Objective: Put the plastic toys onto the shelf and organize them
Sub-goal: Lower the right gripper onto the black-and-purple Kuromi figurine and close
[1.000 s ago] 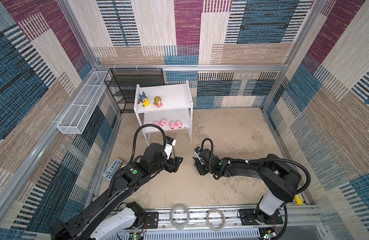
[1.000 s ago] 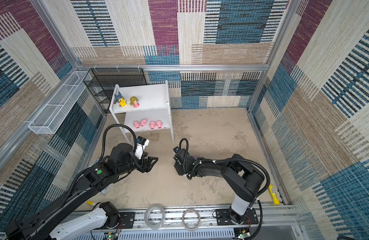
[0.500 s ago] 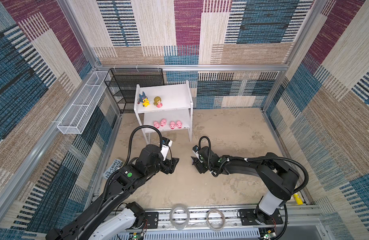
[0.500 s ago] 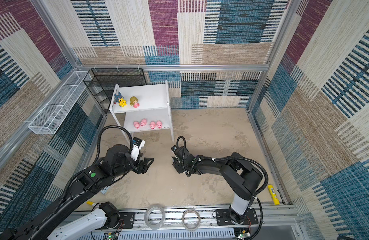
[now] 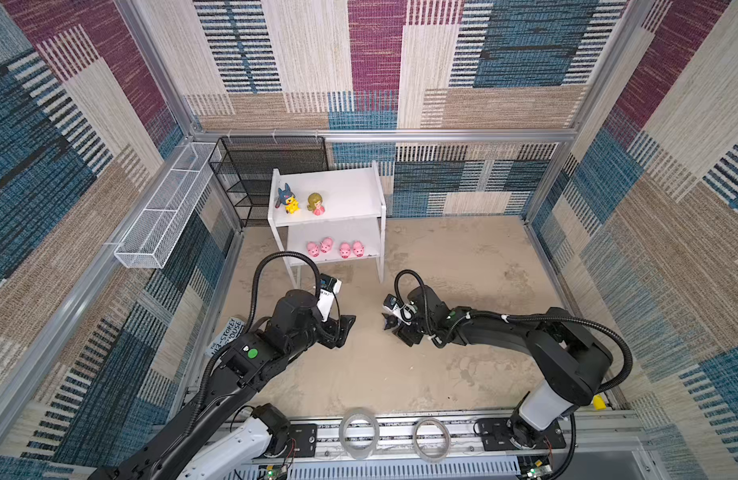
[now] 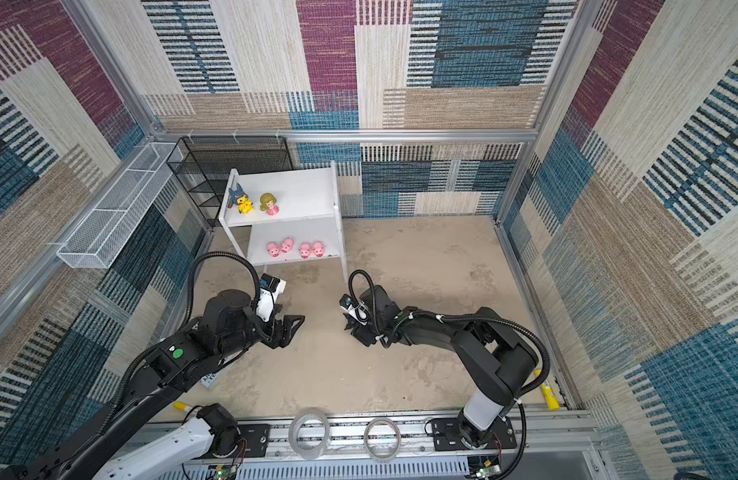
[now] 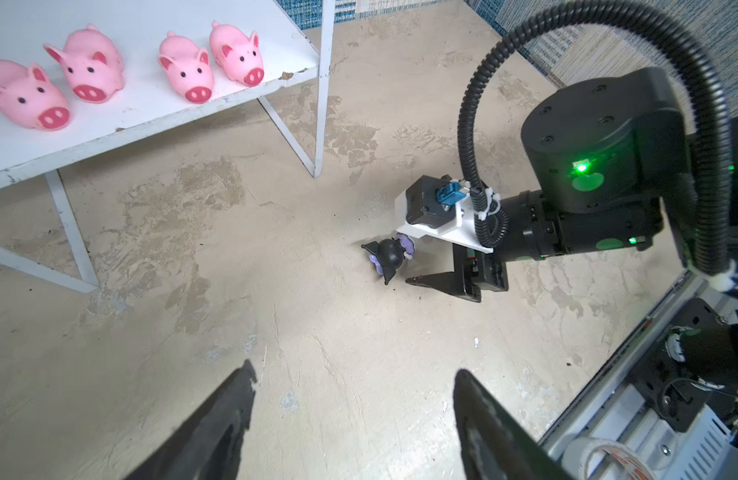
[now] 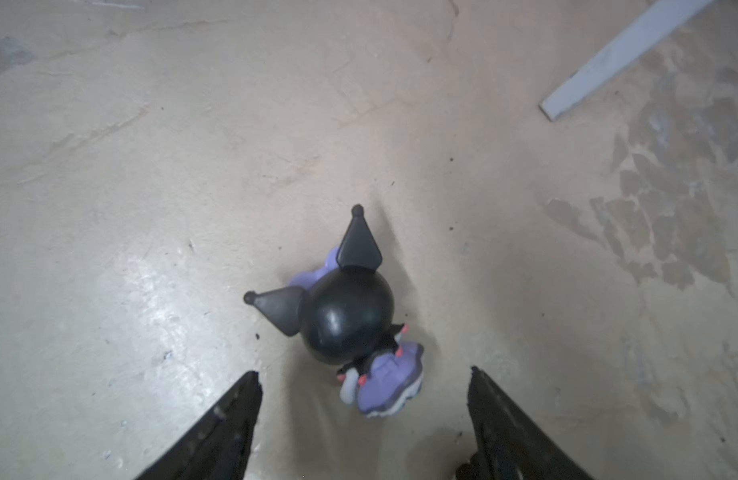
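The white shelf [image 5: 338, 189] [image 6: 301, 191] stands at the back left. Its top board carries a yellow toy with a blue hood [image 5: 287, 200] and a blond doll in pink [image 5: 316, 203]. Several pink pigs [image 5: 336, 249] [image 7: 184, 70] line the lower board. A black-and-purple toy [image 8: 346, 316] [image 7: 390, 254] rests on the floor. My right gripper [image 8: 363, 374] [image 5: 394, 328] is open, and the toy's purple foot lies between its fingertips without touching them. My left gripper [image 7: 355, 374] [image 5: 342, 328] is open and empty, facing the toy from the left across bare floor.
A black mesh rack [image 5: 267, 174] and a long white wire basket [image 5: 167, 208] sit left of the shelf. A book [image 5: 226, 338] lies partly under my left arm. A yellow tube [image 6: 546, 390] lies at the right wall. Two tape rolls [image 5: 359, 432] rest on the front rail.
My left gripper has drawn back a little to the left. My right gripper has mostly stayed in place and stands a bit wider round the black-and-purple toy.
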Controlling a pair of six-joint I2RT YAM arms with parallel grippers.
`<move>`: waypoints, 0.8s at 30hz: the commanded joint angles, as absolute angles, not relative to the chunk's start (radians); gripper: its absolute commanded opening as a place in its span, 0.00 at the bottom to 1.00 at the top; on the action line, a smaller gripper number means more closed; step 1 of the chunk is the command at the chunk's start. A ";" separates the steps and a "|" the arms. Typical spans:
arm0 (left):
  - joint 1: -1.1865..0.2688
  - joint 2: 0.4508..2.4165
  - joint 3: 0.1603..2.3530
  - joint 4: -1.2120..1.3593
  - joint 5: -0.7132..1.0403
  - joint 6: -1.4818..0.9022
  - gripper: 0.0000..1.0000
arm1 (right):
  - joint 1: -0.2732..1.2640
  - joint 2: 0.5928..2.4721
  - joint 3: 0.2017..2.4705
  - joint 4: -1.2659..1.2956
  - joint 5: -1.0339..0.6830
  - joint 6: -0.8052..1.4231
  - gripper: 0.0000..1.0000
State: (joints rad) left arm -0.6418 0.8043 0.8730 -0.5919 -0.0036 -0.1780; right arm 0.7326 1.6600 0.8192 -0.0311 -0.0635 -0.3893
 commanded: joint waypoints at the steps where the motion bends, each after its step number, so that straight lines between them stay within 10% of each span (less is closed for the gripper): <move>1: -0.641 0.780 0.891 -0.628 -0.013 -0.134 0.78 | 0.719 1.688 0.824 0.067 -0.102 -0.491 0.78; 24: -0.640 0.800 0.929 -0.735 0.302 0.007 0.80 | 0.701 1.720 0.903 -0.054 -0.198 -0.498 0.40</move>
